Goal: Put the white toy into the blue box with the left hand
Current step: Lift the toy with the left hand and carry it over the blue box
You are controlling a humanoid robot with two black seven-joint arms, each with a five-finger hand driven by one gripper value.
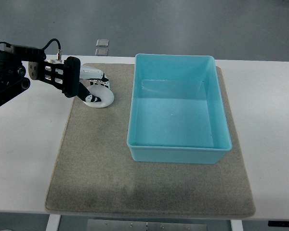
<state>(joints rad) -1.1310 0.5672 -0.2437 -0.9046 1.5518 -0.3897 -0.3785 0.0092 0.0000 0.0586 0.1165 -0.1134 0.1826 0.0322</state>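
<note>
My left robot hand point(89, 84), black at the palm with white fingers point(94, 73), is down at the far left corner of the grey felt mat point(101, 168) on the white tabletop point(269, 120). The fingers curl around the small white rounded plastic toy point(101, 98), which appears to rest on the mat, well apart from the open light-blue plastic box point(178, 149) to its right. I judge the hold as partial: the fingers wrap the toy's upper side, but its lower curve sticks out past them, and I cannot tell whether a thumb presses from beneath.

The toy looks smooth and rounded, so if I lift before the fingers close fully it may roll out and drop back onto the mat, or skid off its left edge. The box's near wall is tall; carrying too low could knock the toy against the rim, or shove the light box across the mat. Releasing too early, over the rim, could bounce it outside. My right arm is nowhere in view.
</note>
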